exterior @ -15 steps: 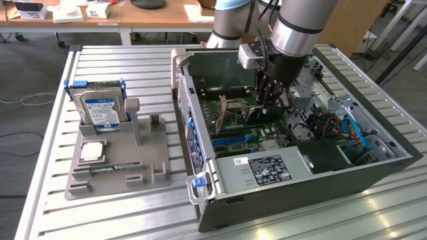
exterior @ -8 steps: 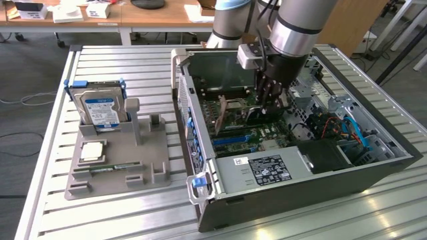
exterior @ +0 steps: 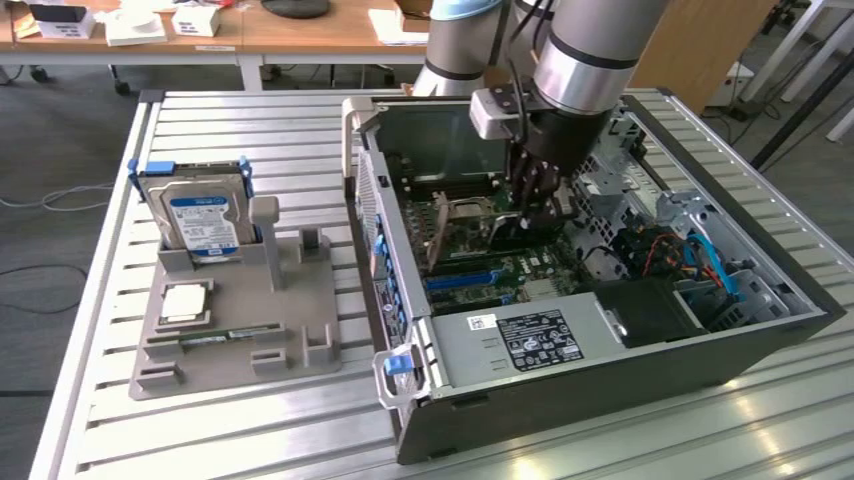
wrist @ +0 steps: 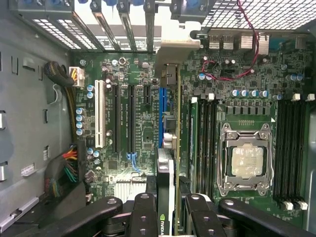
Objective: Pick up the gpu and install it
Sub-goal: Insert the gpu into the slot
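Fingers (wrist: 143, 217) closed on both faces of the gpu (wrist: 170, 163), held edge-on along the blue expansion slot (wrist: 161, 113) with its bracket end toward the rear slot openings (wrist: 98, 22), presumably so the edge connector meets the slot squarely; seated or not, cannot tell. From the exterior view's left: hard drive (exterior: 200, 215) upright in its grey holder (exterior: 287, 310) on the surface (exterior: 200, 120), well apart; then the open computer case (exterior: 601, 400), where memory slots (wrist: 207, 143) lie just beside the card.
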`<state>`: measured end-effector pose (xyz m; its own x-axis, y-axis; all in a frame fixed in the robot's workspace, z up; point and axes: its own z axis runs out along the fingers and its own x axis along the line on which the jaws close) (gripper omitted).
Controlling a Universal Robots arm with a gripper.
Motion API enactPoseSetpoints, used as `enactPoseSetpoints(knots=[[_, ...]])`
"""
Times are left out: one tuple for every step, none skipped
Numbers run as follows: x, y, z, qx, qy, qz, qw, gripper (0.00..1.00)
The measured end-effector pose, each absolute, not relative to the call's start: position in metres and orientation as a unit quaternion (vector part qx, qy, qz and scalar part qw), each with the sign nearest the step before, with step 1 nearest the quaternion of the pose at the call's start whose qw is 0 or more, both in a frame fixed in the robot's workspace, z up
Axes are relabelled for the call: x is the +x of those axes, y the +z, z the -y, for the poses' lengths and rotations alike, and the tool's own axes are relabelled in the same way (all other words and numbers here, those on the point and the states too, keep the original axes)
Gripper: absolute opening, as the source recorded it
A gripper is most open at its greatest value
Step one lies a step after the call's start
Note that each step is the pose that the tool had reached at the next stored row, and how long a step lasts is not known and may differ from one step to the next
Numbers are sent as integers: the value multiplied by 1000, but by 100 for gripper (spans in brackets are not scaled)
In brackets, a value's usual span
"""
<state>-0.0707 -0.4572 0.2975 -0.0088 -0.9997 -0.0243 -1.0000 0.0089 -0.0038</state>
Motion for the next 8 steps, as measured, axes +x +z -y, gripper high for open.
enactPoseSetpoints(knots=[[-71, 297, 457, -704, 7, -710, 10, 27], [-72, 297, 457, -704, 7, -710, 10, 27], [-72, 297, 457, -704, 7, -710, 10, 27], [-73, 297, 457, -704, 7, -710, 11, 27], [-75, 296, 457, -704, 6, -710, 11, 27], [-75, 296, 457, -704, 6, -710, 11, 27], [-76, 296, 456, -704, 6, -710, 11, 27], [-76, 295, 456, -704, 6, -710, 11, 27]])
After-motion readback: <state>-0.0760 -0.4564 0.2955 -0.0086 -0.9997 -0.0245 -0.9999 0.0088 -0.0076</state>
